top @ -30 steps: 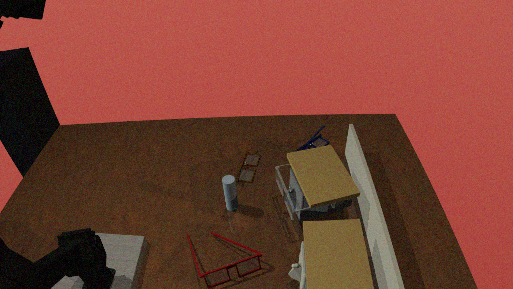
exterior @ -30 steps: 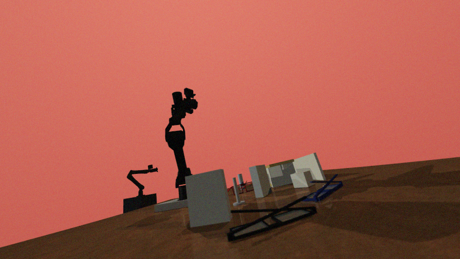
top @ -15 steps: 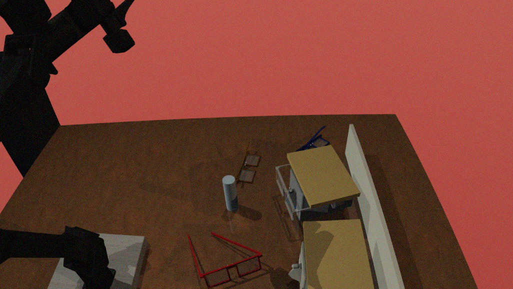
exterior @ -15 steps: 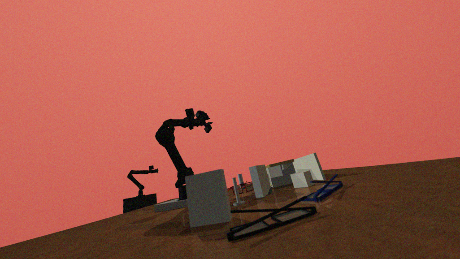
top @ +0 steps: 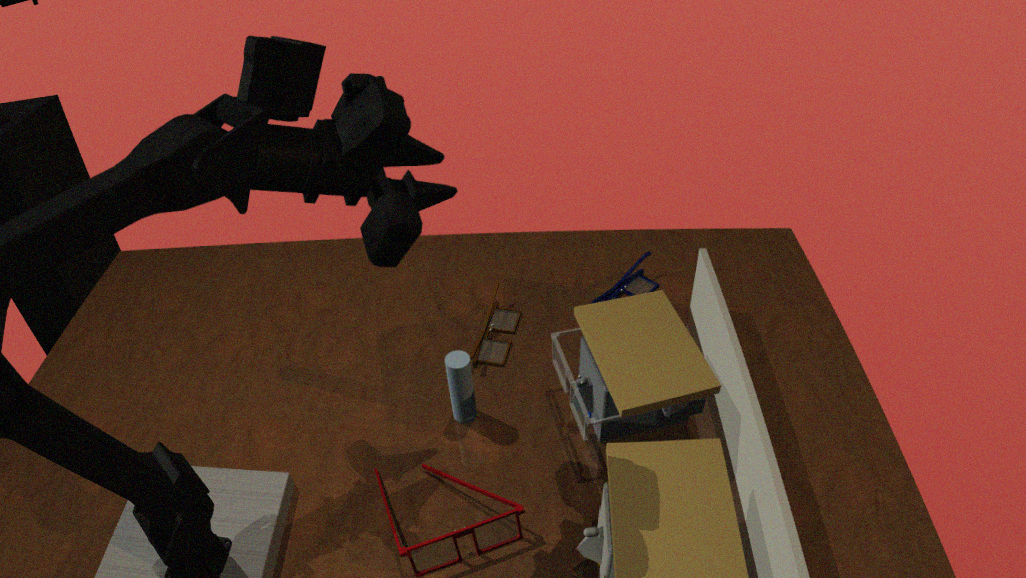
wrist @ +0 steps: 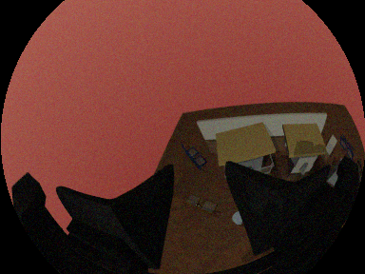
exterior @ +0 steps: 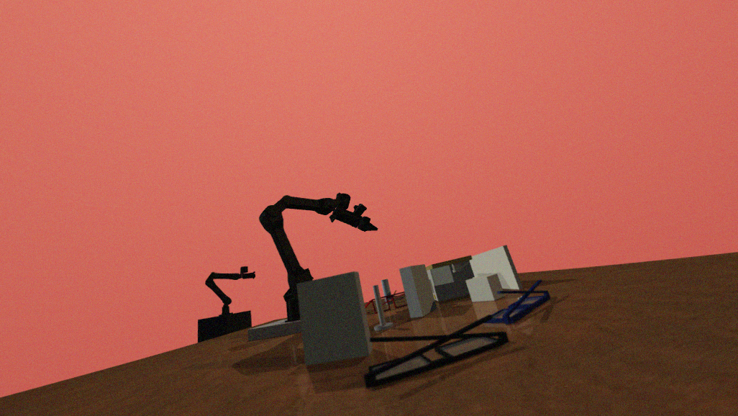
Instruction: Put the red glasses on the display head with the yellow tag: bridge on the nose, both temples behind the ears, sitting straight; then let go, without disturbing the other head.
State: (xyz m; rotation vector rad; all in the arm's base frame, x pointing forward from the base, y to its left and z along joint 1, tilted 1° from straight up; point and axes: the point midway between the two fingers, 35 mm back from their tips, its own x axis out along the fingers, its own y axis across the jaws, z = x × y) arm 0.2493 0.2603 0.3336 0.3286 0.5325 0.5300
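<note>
The red glasses (top: pixel 520 509) stand on the table with both temples unfolded, near the front of the top view; they are not visible in the wrist view. My gripper (top: pixel 449 173) (exterior: pixel 376 227) (wrist: pixel 200 168) is open and empty, high above the table and away from the glasses. Two pale display heads sit under yellow-brown boards. The near head (top: pixel 606 534) (wrist: pixel 304 165) shows its nose; the far head (top: pixel 594 391) wears or stands behind a clear frame. The boards hide much of both heads. I cannot make out the yellow tag, so I cannot tell which head bears it.
A light-blue post (top: pixel 460 387) (wrist: pixel 237 218) stands left of the heads. Brown glasses (wrist: pixel 198 205) lie behind it. Blue glasses (wrist: pixel 195 156) lie farther back. A white wall (top: pixel 746 402) (exterior: pixel 494 263) runs behind the heads. Grey blocks (exterior: pixel 330 320) (exterior: pixel 414 291) and black glasses (exterior: pixel 370 377) are also there.
</note>
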